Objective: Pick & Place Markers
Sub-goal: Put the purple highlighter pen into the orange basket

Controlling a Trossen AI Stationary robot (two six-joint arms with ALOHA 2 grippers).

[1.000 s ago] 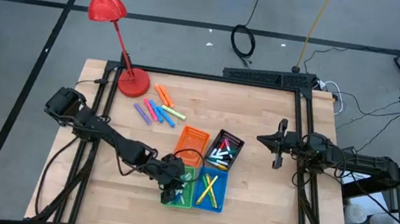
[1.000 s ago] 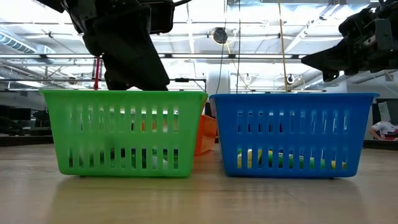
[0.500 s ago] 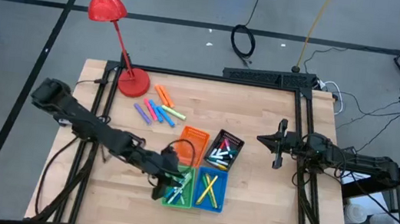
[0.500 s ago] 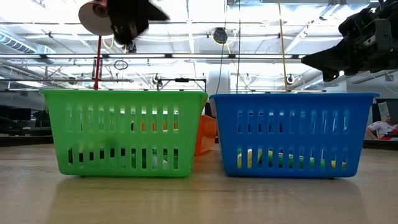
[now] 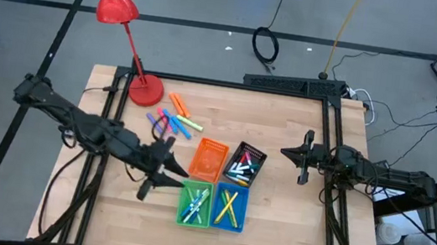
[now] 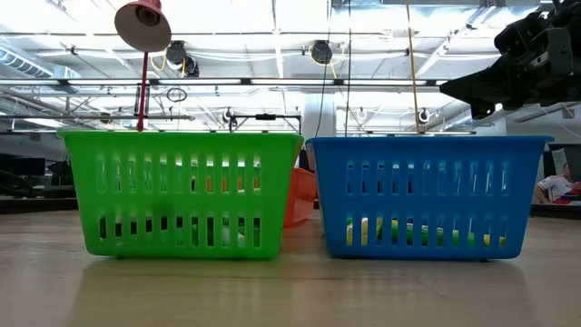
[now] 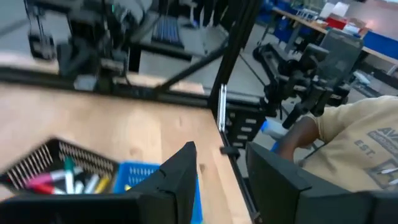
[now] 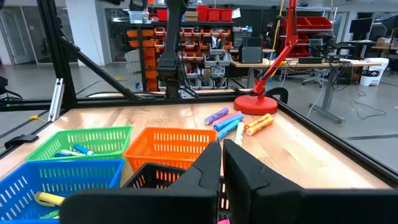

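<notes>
Loose markers [image 5: 172, 118] upper centre of surface [image 5: 275, 206], just up-right of left gripper [image 5: 164, 163]; gripper now withdrawn from green bin [image 5: 195, 203] to its upper left, fingers spread, empty. Right gripper [image 5: 305, 158] centre-right, pressed together.

A grey floor [image 5: 35, 39] with dark lines surrounds the wooden table [image 5: 273, 219].

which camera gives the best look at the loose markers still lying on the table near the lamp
The high view: the loose markers lie unobstructed beside the red lamp. The right wrist view shows them low and farther off. The low and left wrist views don't show them.
</notes>
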